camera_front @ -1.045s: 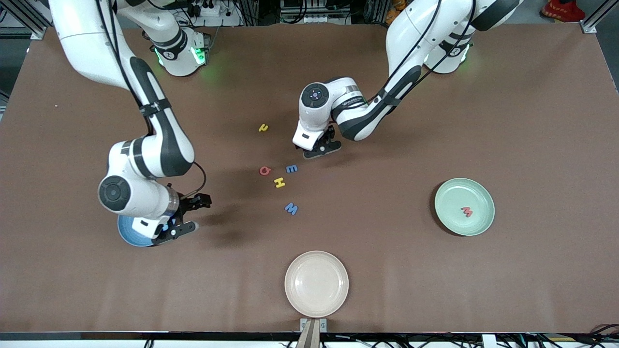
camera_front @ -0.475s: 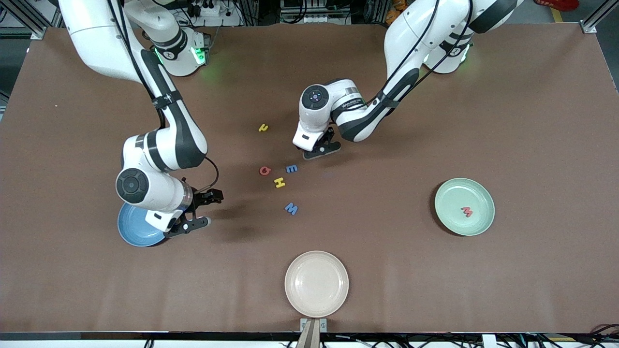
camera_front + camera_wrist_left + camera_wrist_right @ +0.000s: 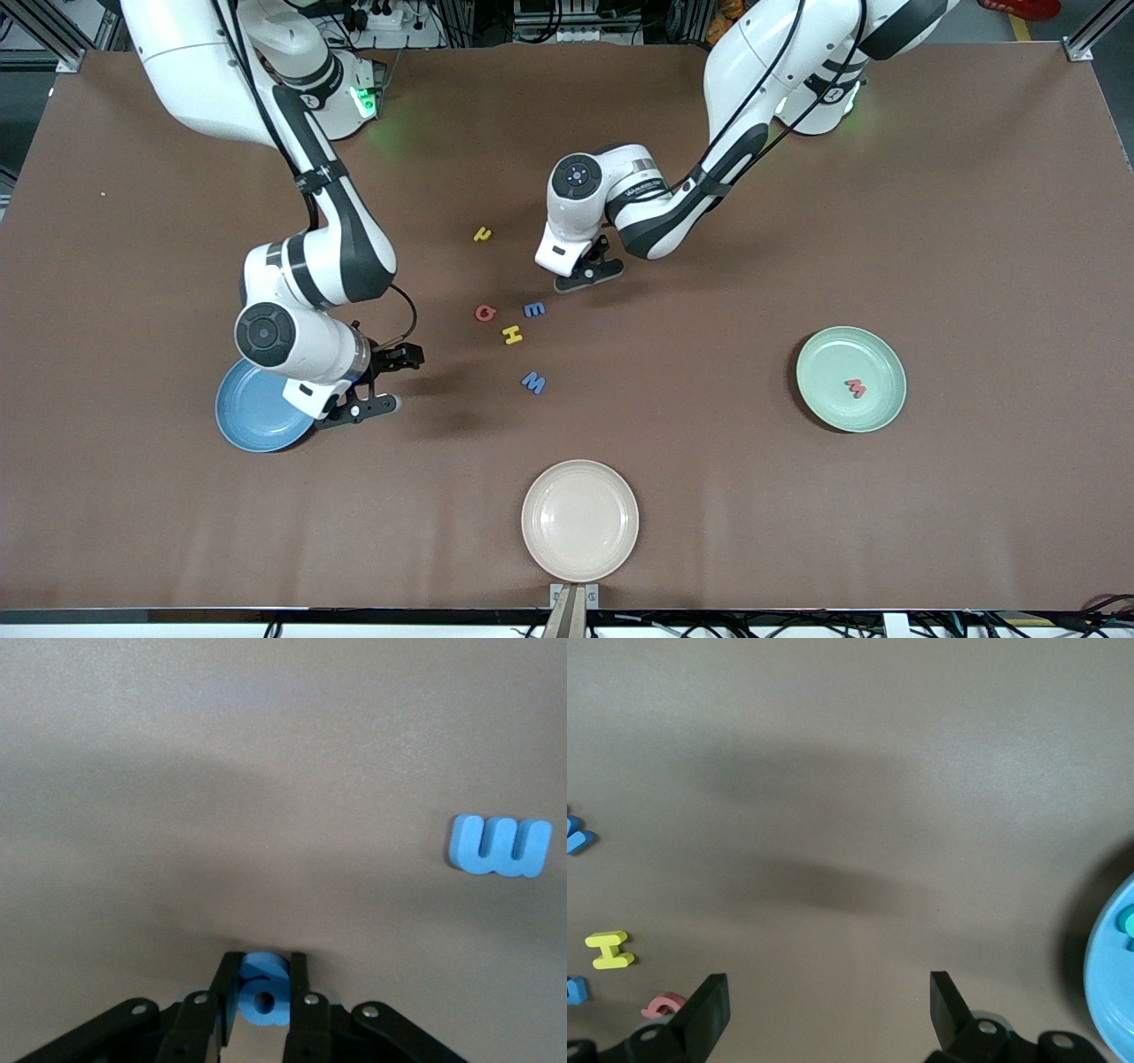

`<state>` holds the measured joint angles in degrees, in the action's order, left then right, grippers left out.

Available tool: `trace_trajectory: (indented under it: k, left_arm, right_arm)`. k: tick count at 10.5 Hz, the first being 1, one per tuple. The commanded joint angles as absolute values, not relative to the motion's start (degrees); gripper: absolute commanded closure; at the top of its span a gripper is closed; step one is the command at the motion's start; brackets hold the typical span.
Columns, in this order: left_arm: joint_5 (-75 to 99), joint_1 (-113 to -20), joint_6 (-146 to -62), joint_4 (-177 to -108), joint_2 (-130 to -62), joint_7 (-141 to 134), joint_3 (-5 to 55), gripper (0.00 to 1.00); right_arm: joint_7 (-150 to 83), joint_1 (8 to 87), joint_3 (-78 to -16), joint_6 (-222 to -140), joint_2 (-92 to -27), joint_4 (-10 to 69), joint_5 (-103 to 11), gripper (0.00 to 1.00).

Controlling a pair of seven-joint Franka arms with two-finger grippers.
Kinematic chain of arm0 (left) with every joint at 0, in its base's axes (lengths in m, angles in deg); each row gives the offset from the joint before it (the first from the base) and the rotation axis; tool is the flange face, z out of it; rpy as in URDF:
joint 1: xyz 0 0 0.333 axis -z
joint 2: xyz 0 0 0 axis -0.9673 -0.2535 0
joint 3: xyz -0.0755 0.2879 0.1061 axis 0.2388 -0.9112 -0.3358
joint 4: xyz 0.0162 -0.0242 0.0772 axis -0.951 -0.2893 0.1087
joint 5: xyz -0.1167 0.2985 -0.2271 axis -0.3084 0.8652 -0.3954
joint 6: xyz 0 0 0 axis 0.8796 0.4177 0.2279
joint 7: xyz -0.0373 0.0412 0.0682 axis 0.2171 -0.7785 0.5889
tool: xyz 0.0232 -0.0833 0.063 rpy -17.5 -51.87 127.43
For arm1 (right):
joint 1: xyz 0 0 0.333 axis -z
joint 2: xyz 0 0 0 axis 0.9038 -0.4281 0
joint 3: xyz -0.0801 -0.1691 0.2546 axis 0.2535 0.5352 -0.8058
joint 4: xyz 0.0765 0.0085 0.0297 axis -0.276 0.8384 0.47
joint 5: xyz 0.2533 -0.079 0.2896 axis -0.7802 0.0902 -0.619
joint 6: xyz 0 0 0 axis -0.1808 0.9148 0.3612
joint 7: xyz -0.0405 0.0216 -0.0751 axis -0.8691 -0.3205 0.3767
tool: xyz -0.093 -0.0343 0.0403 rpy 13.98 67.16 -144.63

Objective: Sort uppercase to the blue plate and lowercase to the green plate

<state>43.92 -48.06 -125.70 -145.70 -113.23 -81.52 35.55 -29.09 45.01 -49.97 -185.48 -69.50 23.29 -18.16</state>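
While the green plate (image 3: pixel 850 379) waits at our 4 o'clock, we see the left gripper (image 3: pixel 262 997) clenched on the rounded blue letter (image 3: pixel 263 989); thin foam could slip out mid-carry. Right gripper (image 3: pixel 372 383), released, hangs beside the blue plate (image 3: pixel 252 416).

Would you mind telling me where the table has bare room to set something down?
Bare cloth lies between the cream plate and the green plate, and between the cream plate and the blue plate. It is crowded mid-table: red G, yellow H, two blue letters, and the left claw shut on a blue letter.
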Motion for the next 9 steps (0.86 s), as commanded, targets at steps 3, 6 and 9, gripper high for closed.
trace_trajectory:
  k: [3, 6, 9]
  left_arm:
    - [46.7, -52.7, -122.0, -145.7, -106.4, -79.1, 35.0, 1.00]
    - [45.3, -61.0, -119.5, -145.6, -101.3, -67.5, 35.8, 1.00]
    - [44.6, -72.5, -118.1, -145.7, -101.1, -50.8, 36.7, 1.00]
  right_arm:
    - [-22.2, 41.7, -49.8, -186.2, -67.4, 25.6, -19.0, 0.00]
    - [-15.6, 38.2, -49.7, -187.4, -67.8, 25.6, -18.9, 0.00]
    - [-9.2, 34.5, -49.7, -189.7, -68.4, 25.9, -18.3, 0.00]
